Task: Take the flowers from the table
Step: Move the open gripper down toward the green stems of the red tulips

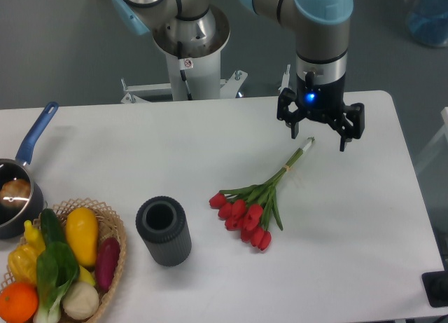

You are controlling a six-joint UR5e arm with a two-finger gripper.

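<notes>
Red tulips lie flat on the white table, their bound stems running up and to the right so the cut end sits right under the gripper, whose fingers hang spread apart, holding nothing

1. The flowers – red tulip buds, green leaves, bound stems – lie flat, buds toward the near-left, stem ends pointing far-right.
2. The table – white, smooth, round-cornered – bears them right of centre.
</notes>
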